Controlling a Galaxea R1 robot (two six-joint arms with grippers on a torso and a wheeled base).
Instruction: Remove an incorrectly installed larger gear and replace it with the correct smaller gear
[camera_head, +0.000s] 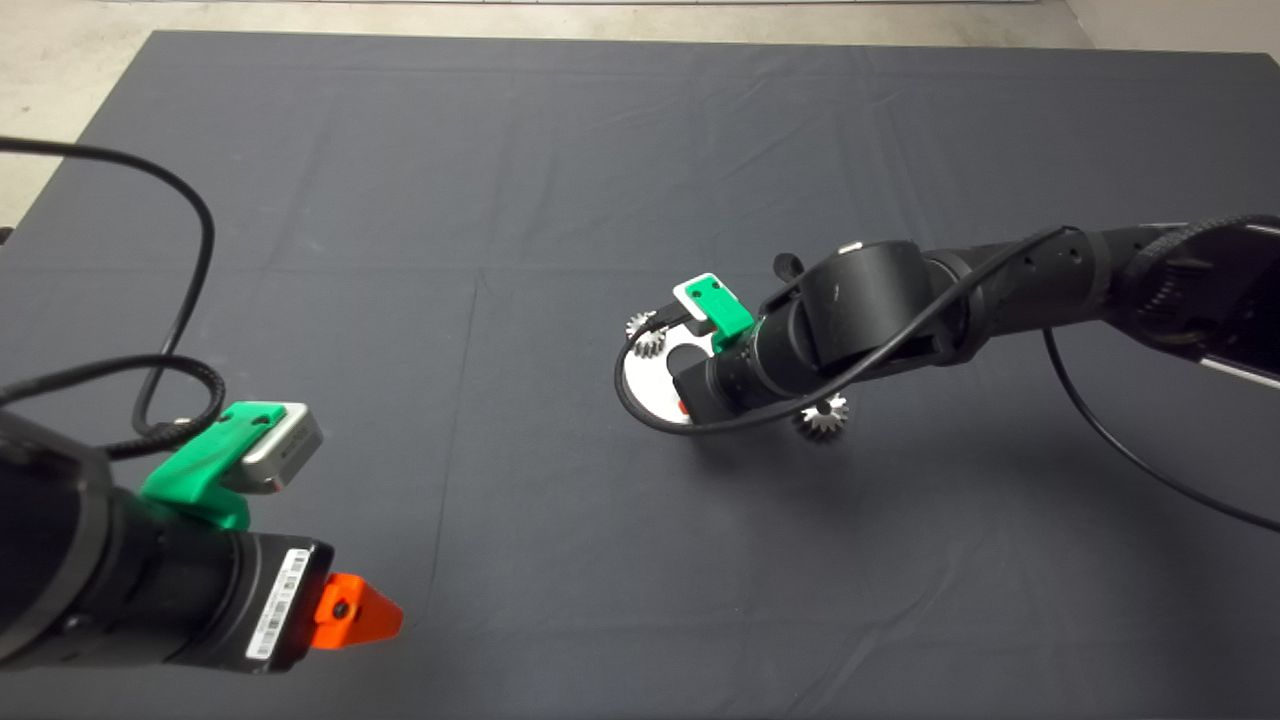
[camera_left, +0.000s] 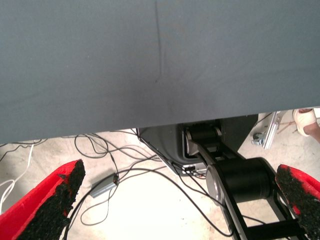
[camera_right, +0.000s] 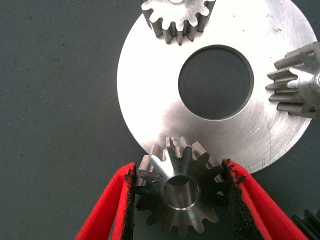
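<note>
My right gripper (camera_right: 179, 166) is shut on the smaller gear (camera_right: 172, 175), pads against its teeth on both sides. The gear sits at the rim of a round silver plate (camera_right: 165, 100) with a large centre hole. Whether it rests on the plate I cannot tell. In the head view the right wrist hides gripper and gear above the plate (camera_head: 648, 388). The larger gear (camera_head: 825, 415), shiny with flared teeth, lies on the mat to the right of the plate. Its edge shows in the right wrist view (camera_right: 311, 223). My left gripper (camera_head: 352, 612) is open and parked at the lower left (camera_left: 175, 200).
Two small silver gears (camera_right: 175, 17) (camera_right: 297, 80) stand on the plate's rim; only one of them also shows in the head view (camera_head: 645, 335). A black cable (camera_head: 640, 405) loops around the plate. The left wrist view shows floor cables, the robot base (camera_left: 210, 140) and a person's shoe (camera_left: 305, 120).
</note>
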